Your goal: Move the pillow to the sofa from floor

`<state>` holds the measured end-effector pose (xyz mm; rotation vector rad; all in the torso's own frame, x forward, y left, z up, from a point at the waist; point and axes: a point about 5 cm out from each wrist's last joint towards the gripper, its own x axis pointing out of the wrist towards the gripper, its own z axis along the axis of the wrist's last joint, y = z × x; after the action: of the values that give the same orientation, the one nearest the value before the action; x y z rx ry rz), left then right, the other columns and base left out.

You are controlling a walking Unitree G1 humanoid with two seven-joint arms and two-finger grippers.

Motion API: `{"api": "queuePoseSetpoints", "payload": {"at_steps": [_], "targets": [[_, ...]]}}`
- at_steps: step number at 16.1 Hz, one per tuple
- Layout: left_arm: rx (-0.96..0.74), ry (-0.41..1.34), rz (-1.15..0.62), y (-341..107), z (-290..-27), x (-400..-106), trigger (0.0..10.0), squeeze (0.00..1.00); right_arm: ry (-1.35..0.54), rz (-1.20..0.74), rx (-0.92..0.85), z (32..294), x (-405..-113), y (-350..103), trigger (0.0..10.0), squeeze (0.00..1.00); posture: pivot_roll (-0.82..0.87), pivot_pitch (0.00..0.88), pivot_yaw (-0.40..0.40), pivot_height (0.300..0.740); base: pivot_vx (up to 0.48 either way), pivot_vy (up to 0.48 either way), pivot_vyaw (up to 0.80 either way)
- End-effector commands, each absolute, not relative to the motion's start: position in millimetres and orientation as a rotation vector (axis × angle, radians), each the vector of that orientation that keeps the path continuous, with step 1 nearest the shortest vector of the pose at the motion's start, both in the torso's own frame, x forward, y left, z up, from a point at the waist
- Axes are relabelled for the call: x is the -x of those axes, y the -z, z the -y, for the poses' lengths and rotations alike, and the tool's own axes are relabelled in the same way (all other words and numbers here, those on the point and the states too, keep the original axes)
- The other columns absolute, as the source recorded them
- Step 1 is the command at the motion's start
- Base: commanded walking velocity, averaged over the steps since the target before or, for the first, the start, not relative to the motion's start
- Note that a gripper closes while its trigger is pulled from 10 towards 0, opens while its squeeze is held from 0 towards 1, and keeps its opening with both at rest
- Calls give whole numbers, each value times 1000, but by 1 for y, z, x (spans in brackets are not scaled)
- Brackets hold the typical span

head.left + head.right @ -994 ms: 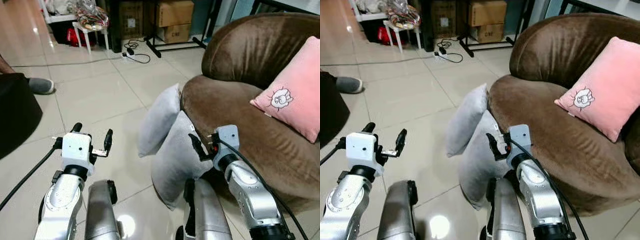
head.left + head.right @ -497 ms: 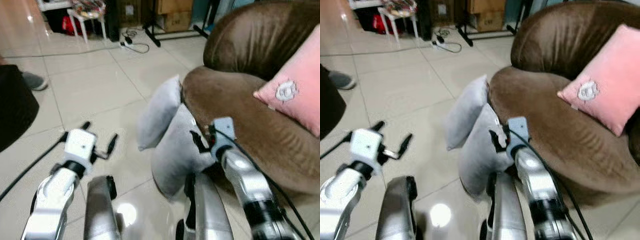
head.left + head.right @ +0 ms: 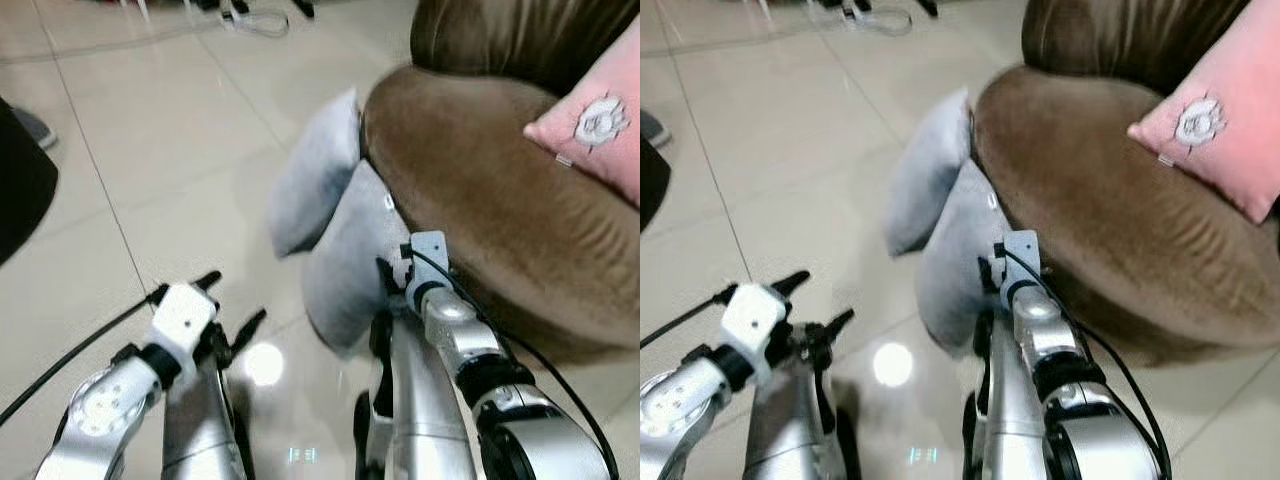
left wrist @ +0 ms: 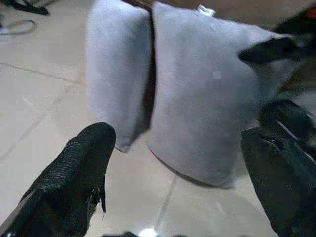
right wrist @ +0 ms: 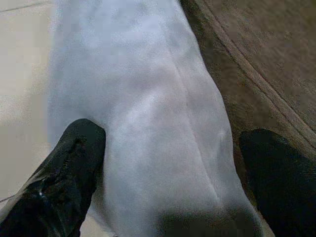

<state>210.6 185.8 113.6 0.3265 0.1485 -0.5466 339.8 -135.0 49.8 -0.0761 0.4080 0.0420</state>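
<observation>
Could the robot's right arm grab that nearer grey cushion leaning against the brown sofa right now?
Probably yes: the right gripper is open with its black fingers on either side of the nearer grey cushion, nothing between.

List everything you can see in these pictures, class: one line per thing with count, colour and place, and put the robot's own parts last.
Grey pillows: two, grey, on the floor leaning against the sofa front.
Sofa: one, brown, on the robot's right.
Pink pillow: one, pink with a small white cartoon print, on the sofa seat.
Floor: pale glossy tiles.
Cable: one, dark, on the floor at the far edge.
Shoe: one, grey, far left edge.
Left gripper: one, black fingers open, low over the floor.
Right gripper: one, black fingers open around the nearer grey pillow.
</observation>
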Motion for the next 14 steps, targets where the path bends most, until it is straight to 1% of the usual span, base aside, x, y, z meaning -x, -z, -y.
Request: {"api": "queuePoseSetpoints", "payload": {"at_steps": [1,2,3,4,5,8,14], "targets": [[-325,564,-154,-115,-185,-206,10000,0,-8,-412,84,137,-338,-46,10000,0,14,319,-61,470,0,0,0],[-322,579,-170,-114,-185,-200,10000,0,-23,-431,112,132,-337,-43,10000,0,8,322,-65,470,0,0,0],[-310,603,-179,-113,-182,-196,10000,0,-56,-450,101,127,-335,-40,10000,0,5,322,-69,470,0,0,0],[-301,620,-185,-113,-180,-193,10000,0,-74,-457,86,125,-334,-38,4706,0,4,321,-70,470,0,0,0],[-295,635,-193,-113,-178,-190,10000,0,-90,-461,67,124,-333,-36,0,0,6,313,-78,470,0,0,0],[-290,643,-201,-113,-178,-188,10000,0,-100,-455,48,125,-332,-34,0,0,8,299,-80,470,0,0,0],[-292,654,-209,-114,-180,-191,10000,0,-138,-446,11,118,-335,-37,0,0,15,266,-72,470,0,0,0]]}}
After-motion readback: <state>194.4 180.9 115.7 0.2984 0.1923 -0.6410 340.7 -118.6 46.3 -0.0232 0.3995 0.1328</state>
